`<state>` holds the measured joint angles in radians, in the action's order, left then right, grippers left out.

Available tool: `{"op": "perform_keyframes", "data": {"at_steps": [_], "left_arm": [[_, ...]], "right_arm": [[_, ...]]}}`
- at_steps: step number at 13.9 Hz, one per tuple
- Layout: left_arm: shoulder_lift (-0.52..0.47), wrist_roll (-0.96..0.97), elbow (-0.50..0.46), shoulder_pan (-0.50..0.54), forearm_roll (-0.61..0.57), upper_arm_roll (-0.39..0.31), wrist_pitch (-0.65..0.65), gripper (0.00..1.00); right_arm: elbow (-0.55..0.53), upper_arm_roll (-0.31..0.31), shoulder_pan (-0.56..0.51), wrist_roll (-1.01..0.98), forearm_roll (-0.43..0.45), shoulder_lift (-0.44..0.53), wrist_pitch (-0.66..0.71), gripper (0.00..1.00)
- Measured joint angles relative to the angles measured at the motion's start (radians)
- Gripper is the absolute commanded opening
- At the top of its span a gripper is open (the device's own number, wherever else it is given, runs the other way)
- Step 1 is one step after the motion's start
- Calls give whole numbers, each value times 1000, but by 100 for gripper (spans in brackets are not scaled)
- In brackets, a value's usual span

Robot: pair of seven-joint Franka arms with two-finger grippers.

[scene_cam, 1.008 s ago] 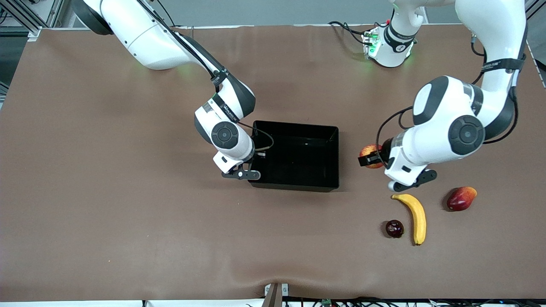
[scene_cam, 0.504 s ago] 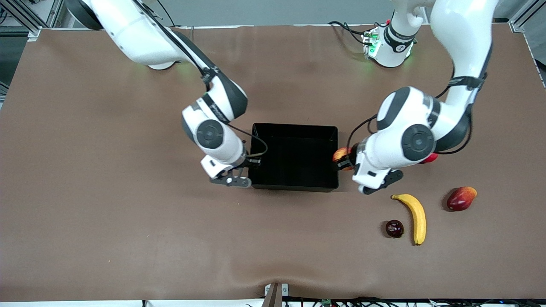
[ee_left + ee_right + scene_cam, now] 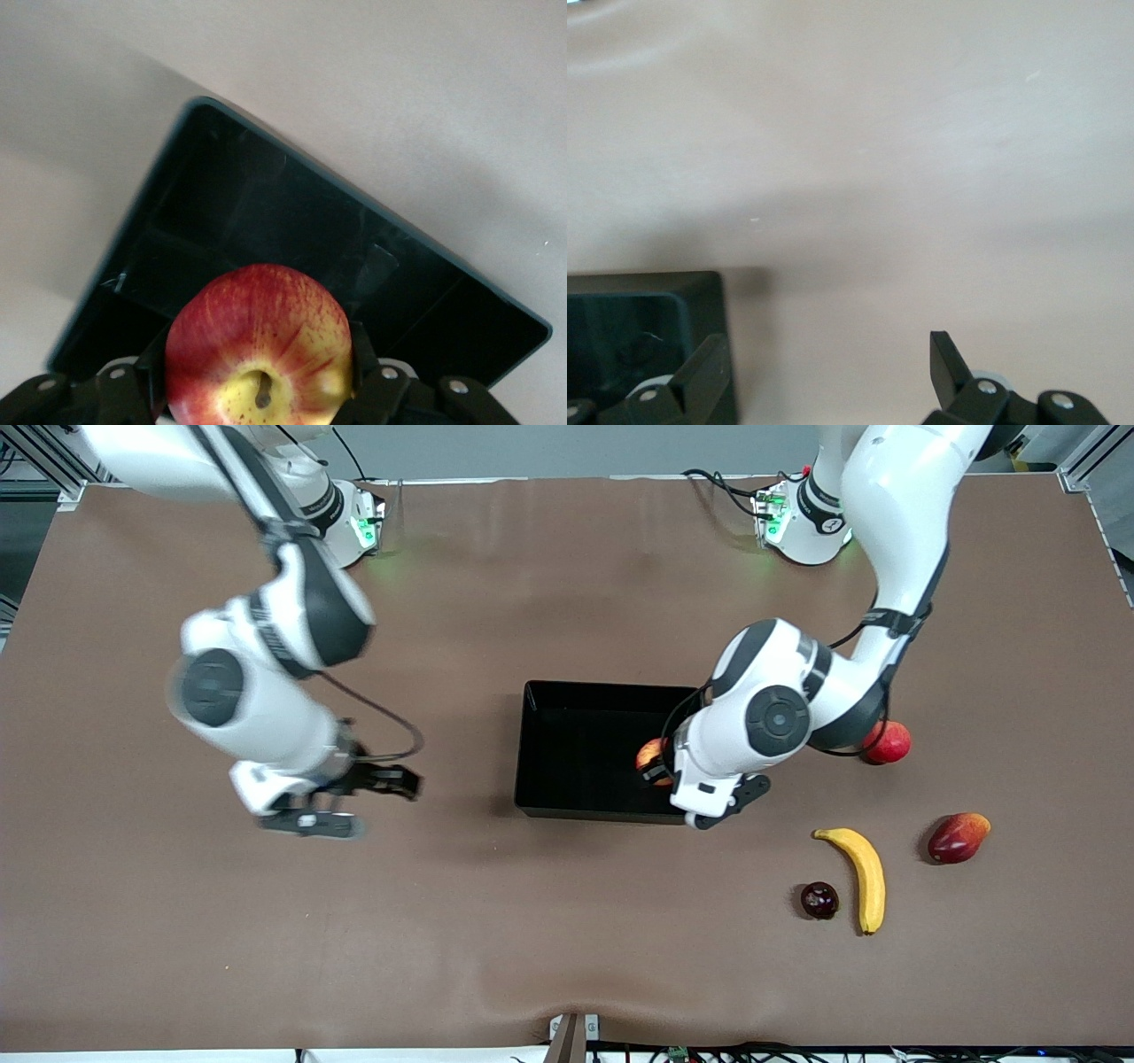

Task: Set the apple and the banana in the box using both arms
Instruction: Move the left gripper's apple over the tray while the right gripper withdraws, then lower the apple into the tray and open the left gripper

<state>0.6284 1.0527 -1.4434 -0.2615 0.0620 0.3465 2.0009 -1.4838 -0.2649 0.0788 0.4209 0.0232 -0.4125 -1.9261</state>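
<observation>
Your left gripper (image 3: 657,766) clamps the apple (image 3: 652,755) over the box (image 3: 567,691) on the brown table (image 3: 549,921); your right gripper (image 3: 390,781) hangs spread beside it, banana (image 3: 864,875) nearer the camera.

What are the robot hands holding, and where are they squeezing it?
The left gripper holds the apple by its sides, over the box. The right gripper is open and holds nothing, over the bare table.

Brown table (image 3: 567,921) bearing box (image 3: 532,744), banana (image 3: 866,875), pomegranate (image 3: 819,900), two red fruits.
</observation>
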Motion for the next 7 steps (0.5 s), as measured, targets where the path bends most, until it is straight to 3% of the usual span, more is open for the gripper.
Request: {"op": "perform_keyframes", "data": {"at_steps": [2,7], "left_arm": [[47,41,24,-27,-21,-1,20,0],[133,50,57,-125,-53,-70,28,0]], "right_arm": [[1,9,-56,-103,0,61,73,100],[0,202,-65,-329,-2,221,266,100]]}}
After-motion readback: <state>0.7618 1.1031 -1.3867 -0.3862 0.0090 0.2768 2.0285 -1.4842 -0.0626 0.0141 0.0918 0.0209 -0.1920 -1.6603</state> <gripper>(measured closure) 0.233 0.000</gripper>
